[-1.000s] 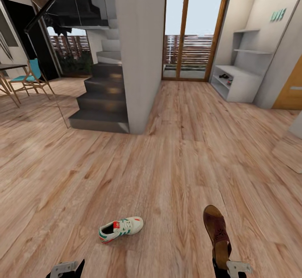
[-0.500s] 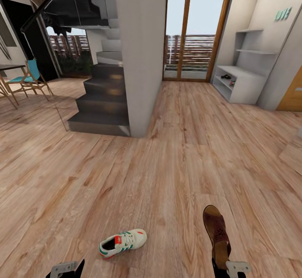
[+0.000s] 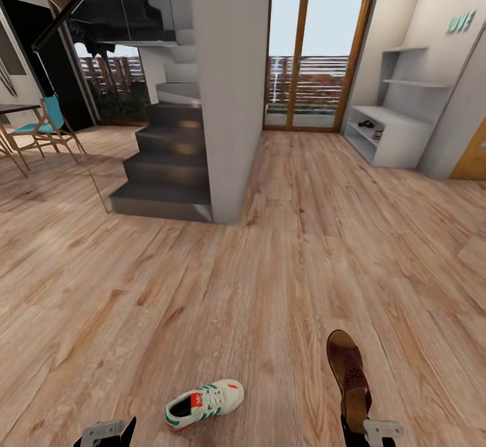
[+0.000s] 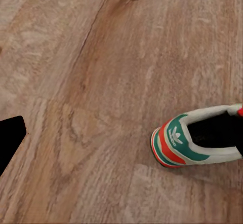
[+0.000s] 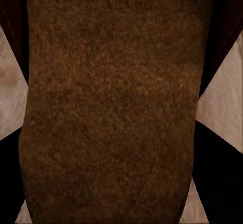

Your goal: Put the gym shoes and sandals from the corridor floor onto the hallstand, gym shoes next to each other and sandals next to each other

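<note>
Far off, hallstand (image 3: 395, 143) holds two shoes (image 3: 371, 127).

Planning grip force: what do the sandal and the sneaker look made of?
Sandal: looks like dark brown matte leather, with a fuzzy suede-like footbed. Sneaker: white upper, probably leather or synthetic, with green stripes, an orange heel patch and a pale sole, probably rubber.

Dark grey staircase (image 3: 169, 163) rises at left-centre, hard against a wide pale pillar (image 3: 226, 82). Black handrail (image 3: 71, 11) slants above the steps. Beyond the pillar, a wood-framed glass door (image 3: 317, 48) with a slatted fence and sky behind it. Far left: blue-seated wooden chair (image 3: 44, 126) beside a dark table edge (image 3: 17, 107). Green lettering (image 3: 460, 23) on the right wall; orange door (image 3: 472, 156) at the right edge.
</note>
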